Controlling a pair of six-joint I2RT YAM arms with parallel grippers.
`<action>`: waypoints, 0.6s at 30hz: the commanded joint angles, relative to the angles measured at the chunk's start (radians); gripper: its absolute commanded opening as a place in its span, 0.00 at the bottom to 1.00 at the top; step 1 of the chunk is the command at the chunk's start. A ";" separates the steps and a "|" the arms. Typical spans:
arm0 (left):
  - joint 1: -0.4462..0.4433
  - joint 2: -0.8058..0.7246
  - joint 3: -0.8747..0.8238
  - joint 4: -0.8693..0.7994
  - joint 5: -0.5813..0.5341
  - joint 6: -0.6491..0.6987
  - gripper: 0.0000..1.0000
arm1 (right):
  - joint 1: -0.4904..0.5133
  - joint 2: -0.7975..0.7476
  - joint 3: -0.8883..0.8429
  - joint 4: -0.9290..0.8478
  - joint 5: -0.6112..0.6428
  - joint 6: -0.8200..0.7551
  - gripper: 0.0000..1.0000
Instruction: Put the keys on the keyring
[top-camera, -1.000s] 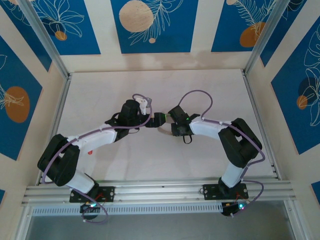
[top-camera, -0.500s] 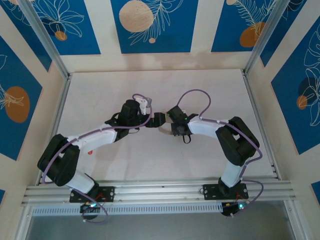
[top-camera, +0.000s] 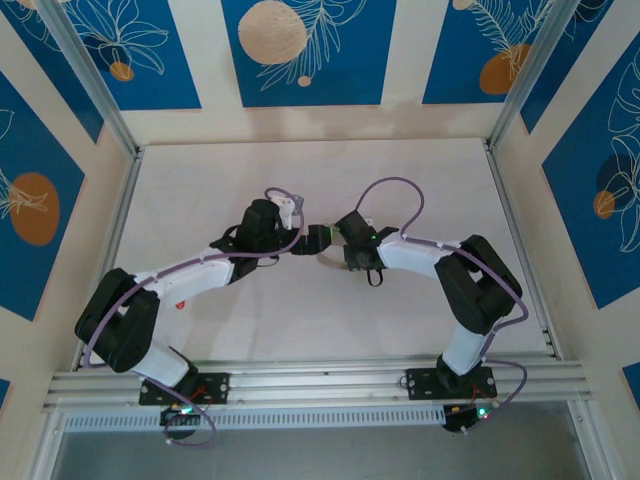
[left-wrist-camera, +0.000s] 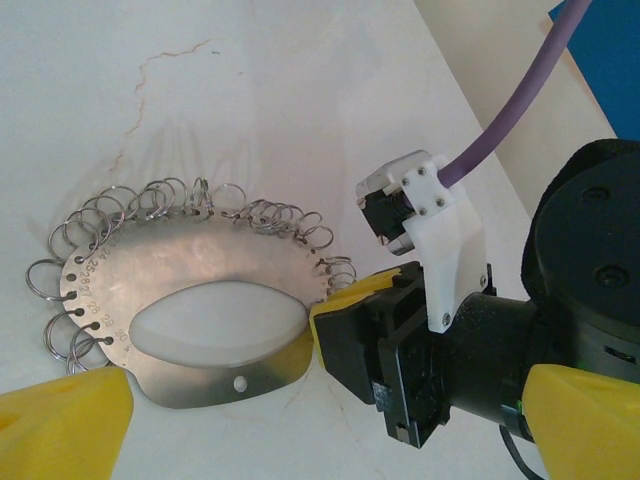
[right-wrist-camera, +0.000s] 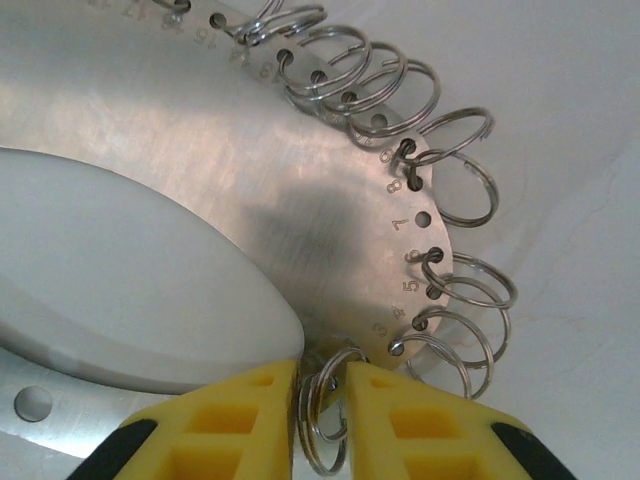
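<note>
From above, both arms reach in over the white table (top-camera: 400, 180) and meet at the keyring (top-camera: 326, 259), of which a pale arc peeks out beneath them. The left gripper (top-camera: 312, 240) comes at the keyring from the left, the right gripper (top-camera: 338, 240) from the right, and the two are almost nose to nose above it. Well away from the keyring, down beside the left arm, lies a tiny red key (top-camera: 181, 304), too small to read any detail.

Over to the left wrist: the keyring (left-wrist-camera: 170, 270) lies flat on the table (left-wrist-camera: 300, 100), a shiny oval metal plate with a big oval opening in its middle and a crowd of small wire loops (left-wrist-camera: 40, 275) hooked through numbered holes along its far and left edges. The left gripper (left-wrist-camera: 320, 415) stands wide apart with nothing between its yellow fingers (left-wrist-camera: 60, 425), which sit on the near side of the keyring. The right gripper (left-wrist-camera: 335, 310) has its yellow tip right at the keyring's right-hand edge.

Right wrist now, very close in: the keyring (right-wrist-camera: 200, 150) plate, its stamped numbers and more loops. The right gripper (right-wrist-camera: 322, 385) is nearly closed, its yellow fingers (right-wrist-camera: 230, 420) pinching one loop (right-wrist-camera: 322, 430) that hangs from the keyring's rim.
</note>
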 joint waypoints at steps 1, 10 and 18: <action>-0.002 -0.019 -0.004 0.037 -0.001 -0.015 1.00 | -0.003 -0.031 -0.018 -0.012 0.026 -0.004 0.19; -0.003 -0.020 -0.004 0.037 -0.001 -0.016 1.00 | -0.012 -0.023 -0.031 -0.006 0.026 -0.005 0.15; -0.003 -0.019 -0.001 0.035 -0.009 -0.021 1.00 | -0.021 -0.038 -0.035 -0.001 0.022 -0.020 0.00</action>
